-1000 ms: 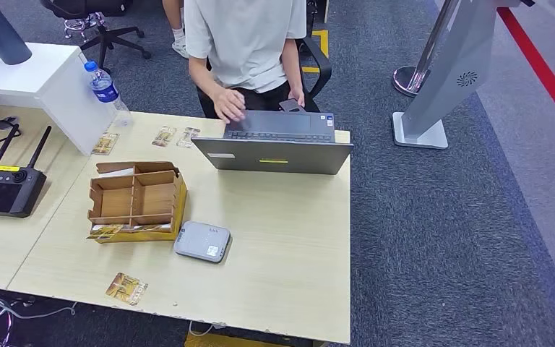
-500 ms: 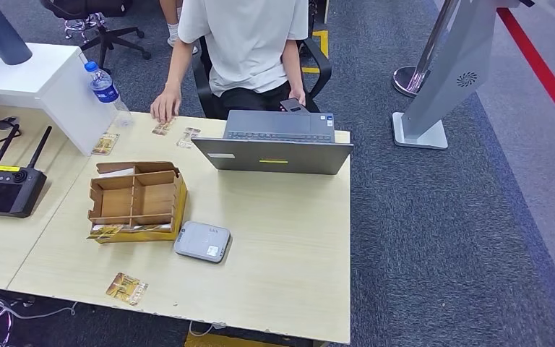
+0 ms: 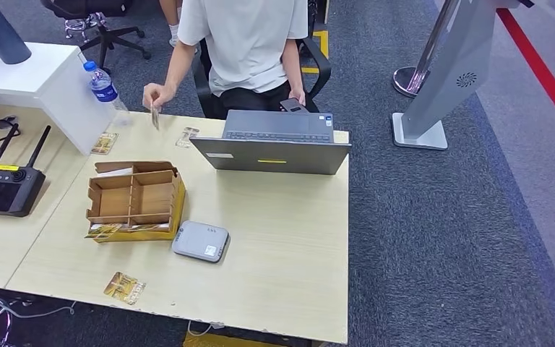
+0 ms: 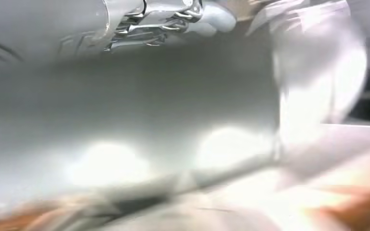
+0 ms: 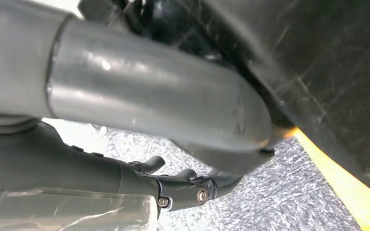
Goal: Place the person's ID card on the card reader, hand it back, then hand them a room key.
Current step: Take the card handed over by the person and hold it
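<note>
The robot's right hand [image 5: 173, 185] hangs low over speckled grey carpet, its dark fingers [image 5: 149, 164] curled inward with nothing between them. The left wrist camera is too blurred to tell whether the left hand is spread or closed.

Across the pale wooden table [image 3: 289, 238], a seated person in a white T-shirt [image 3: 249, 40] holds a small card [image 3: 155, 118] edge-on above the far left part of the tabletop, pinched in one raised hand [image 3: 153, 95]; the other hand holds a dark phone [image 3: 290, 105] behind an open grey laptop [image 3: 271, 144]. A rounded grey card reader [image 3: 201, 241] lies flat near the middle of the table, just beside a brown cardboard divider box with a yellow side [image 3: 136, 202]. Patterned gold cards lie scattered: one near the table's front edge [image 3: 124, 288], one [image 3: 104, 143] beside a white cabinet [image 3: 36, 72], another [image 3: 186, 136] by the laptop's corner. A clear water bottle with a blue cap [image 3: 105, 88] stands against the cabinet. A black remote controller with two antennas [image 3: 6, 184] rests on the adjoining table to the left. A grey kiosk stand [image 3: 448, 79] rises from the carpet on the right.
</note>
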